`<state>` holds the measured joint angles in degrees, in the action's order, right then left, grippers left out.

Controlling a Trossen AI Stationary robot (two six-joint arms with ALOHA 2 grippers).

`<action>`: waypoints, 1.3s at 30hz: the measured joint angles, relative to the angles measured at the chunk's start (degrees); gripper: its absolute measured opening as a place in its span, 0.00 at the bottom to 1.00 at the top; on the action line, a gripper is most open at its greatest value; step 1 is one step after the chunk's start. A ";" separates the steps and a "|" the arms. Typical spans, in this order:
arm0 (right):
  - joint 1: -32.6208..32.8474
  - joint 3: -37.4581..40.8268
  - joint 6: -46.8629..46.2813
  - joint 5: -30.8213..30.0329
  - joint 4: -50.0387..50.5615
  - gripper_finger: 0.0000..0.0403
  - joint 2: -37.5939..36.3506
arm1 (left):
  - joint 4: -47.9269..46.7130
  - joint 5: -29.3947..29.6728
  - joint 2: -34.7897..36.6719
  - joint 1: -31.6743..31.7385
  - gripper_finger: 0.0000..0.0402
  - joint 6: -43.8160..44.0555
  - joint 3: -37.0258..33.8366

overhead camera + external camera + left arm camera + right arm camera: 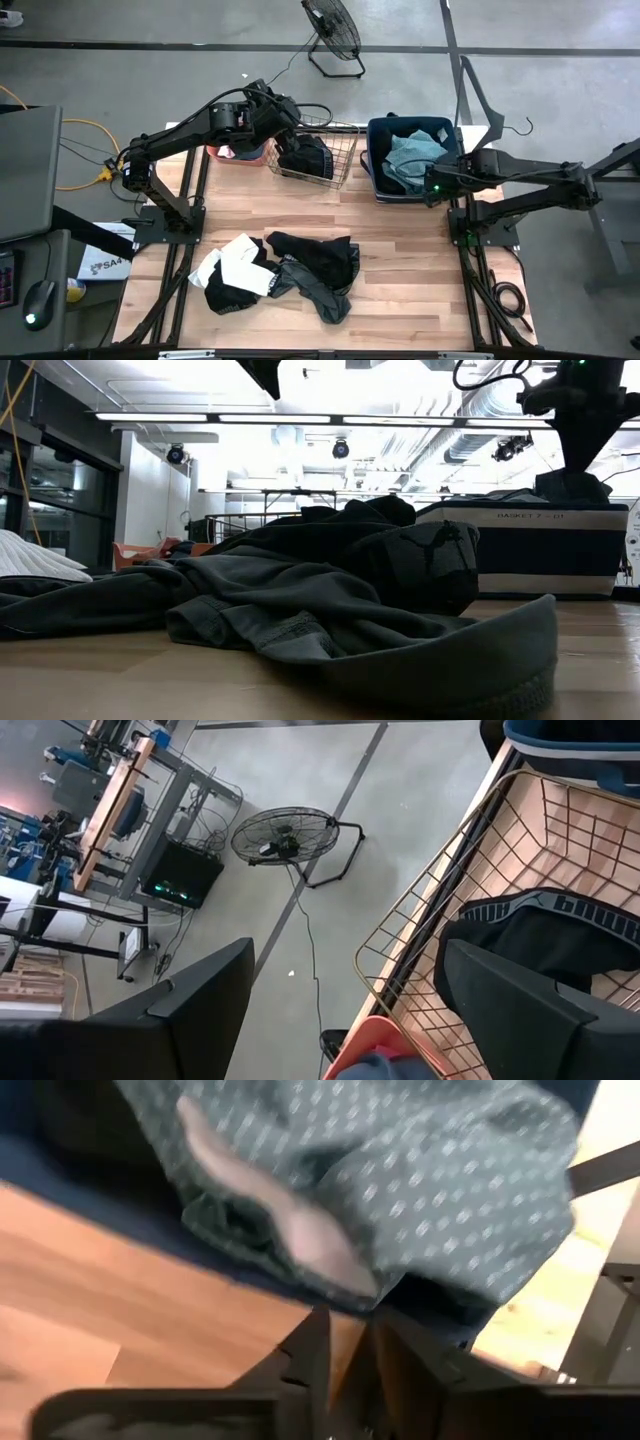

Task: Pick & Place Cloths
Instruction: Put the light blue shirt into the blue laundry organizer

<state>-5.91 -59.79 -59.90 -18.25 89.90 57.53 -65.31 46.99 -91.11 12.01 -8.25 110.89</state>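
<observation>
A pile of black cloths (315,268) (330,590) lies on the near middle of the table, with a white-and-black cloth (235,270) at its left. Another black cloth (305,155) (560,935) lies in the wire basket (345,150). A teal patterned cloth (415,155) (430,1190) fills the dark blue bin (380,130). My left gripper (288,138) (345,1010) hovers open over the wire basket's far left rim. My right gripper (435,187) (350,1342) sits at the bin's near right corner, its fingers nearly together with nothing between them.
A coral tub (240,150) (385,1050) stands left of the wire basket at the table's far edge. A floor fan (332,30) (285,835) stands beyond the table. Bare wood (400,290) shows on the table's near right.
</observation>
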 joint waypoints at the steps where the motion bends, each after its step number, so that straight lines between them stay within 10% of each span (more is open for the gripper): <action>1: 0.44 0.00 -0.02 0.91 0.07 0.22 0.05 | -0.04 0.00 0.00 0.00 0.80 0.00 0.00; 9: 3.65 0.00 -8.45 -10.06 0.09 0.33 -0.40 | -0.22 0.00 0.00 0.00 0.80 0.13 0.00; 14: 4.15 0.00 -15.67 -18.70 0.11 0.24 -1.22 | -0.93 0.00 0.00 0.00 0.80 0.30 0.00; 26: -0.54 11.99 -22.56 -17.52 -4.35 0.01 1.21 | -0.95 -0.03 0.00 0.00 0.80 1.26 0.00; 39: -14.04 20.24 4.67 -14.29 -39.97 0.01 3.69 | -6.57 -0.14 0.00 0.02 0.80 4.12 0.07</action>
<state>-19.95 -39.55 -55.23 -32.53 49.94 61.22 -71.87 46.85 -91.11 12.03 -4.13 110.96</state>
